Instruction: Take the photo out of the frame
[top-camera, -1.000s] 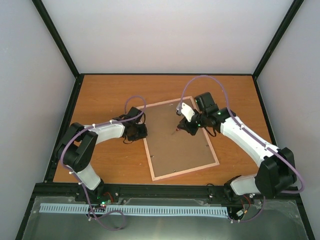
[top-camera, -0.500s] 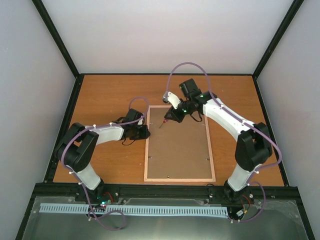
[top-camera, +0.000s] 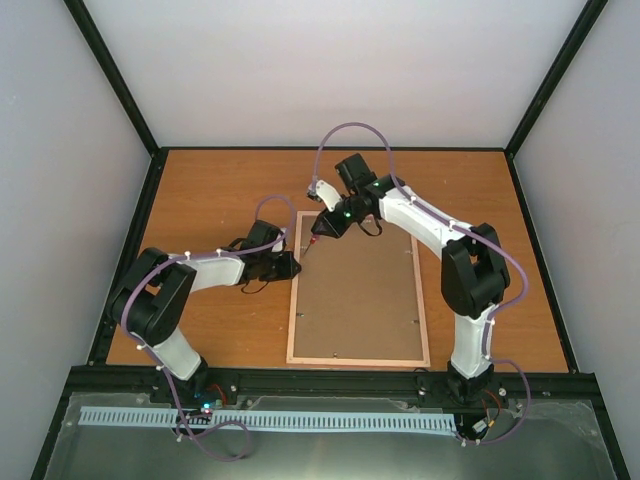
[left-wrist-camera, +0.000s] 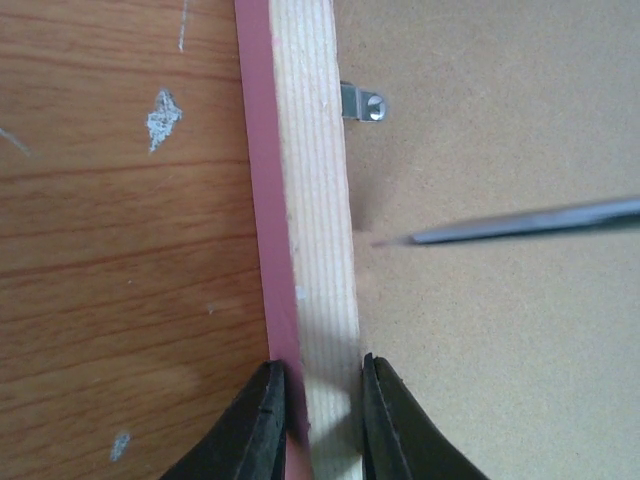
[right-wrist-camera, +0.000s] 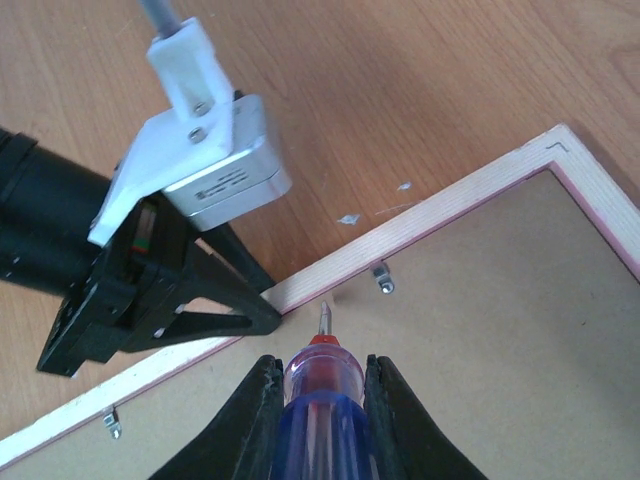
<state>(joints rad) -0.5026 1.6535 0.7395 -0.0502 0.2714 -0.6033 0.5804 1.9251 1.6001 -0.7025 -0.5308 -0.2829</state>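
The pink frame lies face down on the table, its brown board back facing up. The photo is hidden under the board. My left gripper is shut on the frame's left rail, one finger on each side of it. My right gripper is shut on a screwdriver with a blue and red handle. The screwdriver's tip hovers just inside that rail, a little short of a metal clip. In the left wrist view its shaft crosses the board from the right.
A second metal clip sits further along the same rail. More small clips dot the board's edges. The wooden table is walled by black posts and grey panels. The left wrist camera housing is close to the screwdriver.
The frame has swung from a tilt to lie square with the table's front edge. My right gripper carried the screwdriver from the board's middle to its far left corner. My left gripper kept its hold.
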